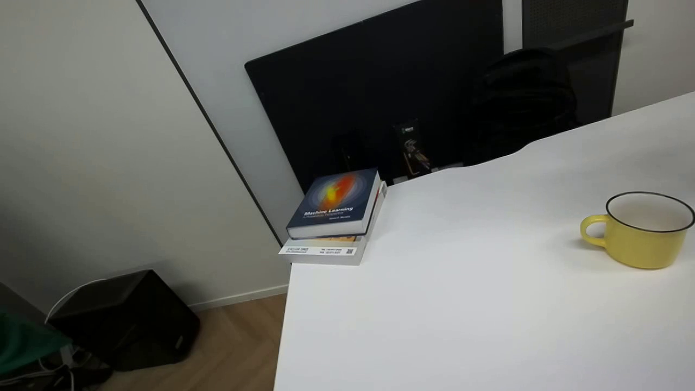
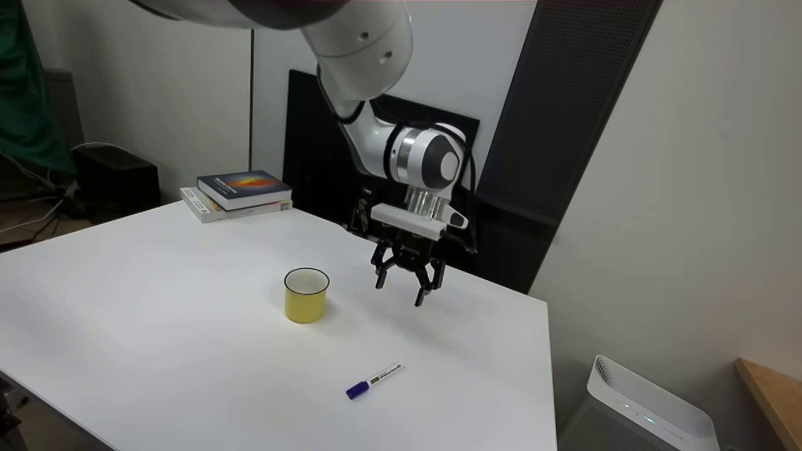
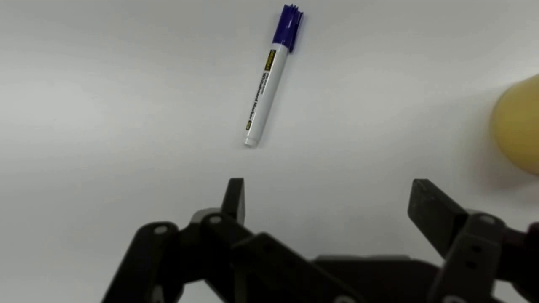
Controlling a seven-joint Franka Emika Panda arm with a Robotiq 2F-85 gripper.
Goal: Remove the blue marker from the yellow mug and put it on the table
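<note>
The yellow mug (image 2: 305, 307) with a dark rim stands upright on the white table (image 2: 156, 338). It also shows in an exterior view (image 1: 643, 250), and part of its side is at the right edge of the wrist view (image 3: 520, 126). The blue marker (image 2: 376, 379), white with a blue cap, lies flat on the table apart from the mug. It also shows in the wrist view (image 3: 268, 82), beyond the fingertips. My gripper (image 2: 399, 294) is open and hangs above the table, apart from mug and marker. In the wrist view nothing is between its fingers (image 3: 328, 187).
Two stacked books (image 2: 244, 191) lie at a table corner and also show in an exterior view (image 1: 332, 206). Black panels and a backpack (image 1: 524, 98) stand behind the table's back edge. A white appliance (image 2: 645, 401) stands beside the table.
</note>
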